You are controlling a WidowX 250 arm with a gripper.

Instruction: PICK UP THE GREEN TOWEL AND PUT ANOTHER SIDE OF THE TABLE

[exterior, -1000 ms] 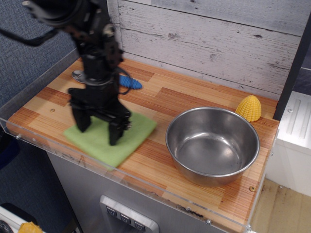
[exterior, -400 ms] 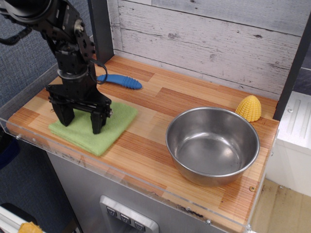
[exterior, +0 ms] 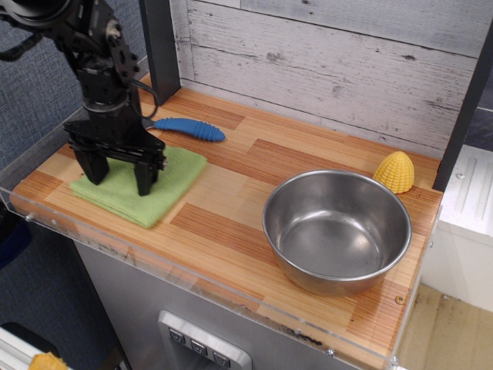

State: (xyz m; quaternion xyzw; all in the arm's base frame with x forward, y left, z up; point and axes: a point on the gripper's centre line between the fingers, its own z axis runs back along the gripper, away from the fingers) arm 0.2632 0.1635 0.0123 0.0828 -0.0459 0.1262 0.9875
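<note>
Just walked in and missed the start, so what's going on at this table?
A single black robot arm has its hand down on the green towel at the left end of the table, its two fingers spread apart with the tips on or just above the cloth. The towel lies flat near the front edge. A blue-handled utensil lies behind it. The steel bowl sits empty on the right, and the yellow corn toy stands behind the bowl, near the wall.
</note>
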